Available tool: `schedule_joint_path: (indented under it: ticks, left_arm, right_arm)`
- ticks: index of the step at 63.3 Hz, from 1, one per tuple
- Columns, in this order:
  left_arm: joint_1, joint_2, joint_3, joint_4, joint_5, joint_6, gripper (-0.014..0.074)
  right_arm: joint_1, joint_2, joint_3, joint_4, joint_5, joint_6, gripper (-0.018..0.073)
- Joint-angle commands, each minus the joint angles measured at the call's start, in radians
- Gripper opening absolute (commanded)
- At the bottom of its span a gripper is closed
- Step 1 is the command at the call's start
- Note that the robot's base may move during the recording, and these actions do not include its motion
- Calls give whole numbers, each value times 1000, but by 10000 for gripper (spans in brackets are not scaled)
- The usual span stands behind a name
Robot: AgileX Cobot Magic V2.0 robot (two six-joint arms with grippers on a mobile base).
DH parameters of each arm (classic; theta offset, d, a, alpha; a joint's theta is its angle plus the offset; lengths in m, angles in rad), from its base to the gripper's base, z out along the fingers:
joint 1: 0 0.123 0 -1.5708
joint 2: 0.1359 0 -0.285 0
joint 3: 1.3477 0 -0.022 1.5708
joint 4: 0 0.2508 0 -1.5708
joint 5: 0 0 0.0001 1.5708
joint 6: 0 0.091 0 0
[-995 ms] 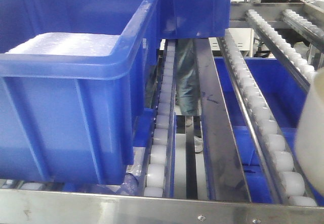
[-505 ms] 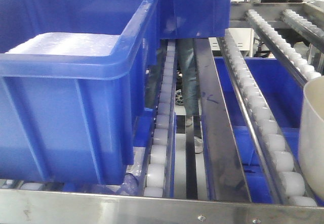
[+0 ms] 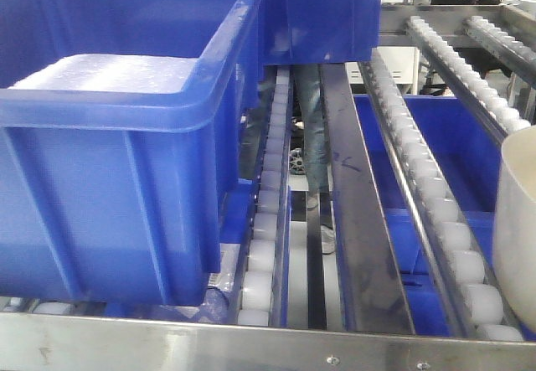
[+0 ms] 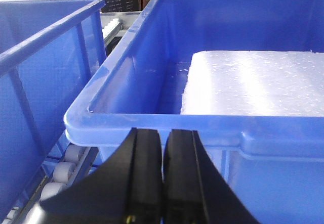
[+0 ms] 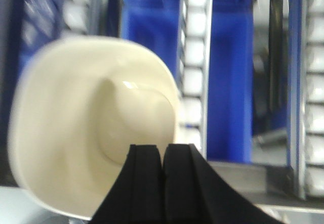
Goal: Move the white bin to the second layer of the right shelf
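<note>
Right wrist view: white bin (image 5: pixel 86 128) set down at the rack's front bar (image 5: pixel 253 176), placement done.
The bin is seen at the front view's right edge, over the outer roller rail (image 3: pixel 435 208). The right gripper (image 5: pixel 163 183) appears clear of its near rim, jaws almost together. The left gripper (image 4: pixel 163 183), jaws together and holding nothing, faces a blue crate (image 4: pixel 223 128). Lowering onto the rollers is judged done, and release too.
</note>
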Motion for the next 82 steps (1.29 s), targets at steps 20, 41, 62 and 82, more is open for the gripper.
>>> schedule_joint_path:
  ticks: [20,41,62,82]
  left_arm:
    - [-4,-13,37,-6,-84,-3,85]
    - [-4,-13,37,-6,-84,-3,85]
    - [-4,-13,37,-6,-84,-3,85]
    - [-4,-13,37,-6,-84,-3,85]
  right_arm:
    - [-6,-306,41,92,-149,-18,55]
    - [-6,-337,41,116,-150,-18,55]
    - [9,-374,109,91,-289,-100,55]
    - [26,-631,486,55,-630,-86,55]
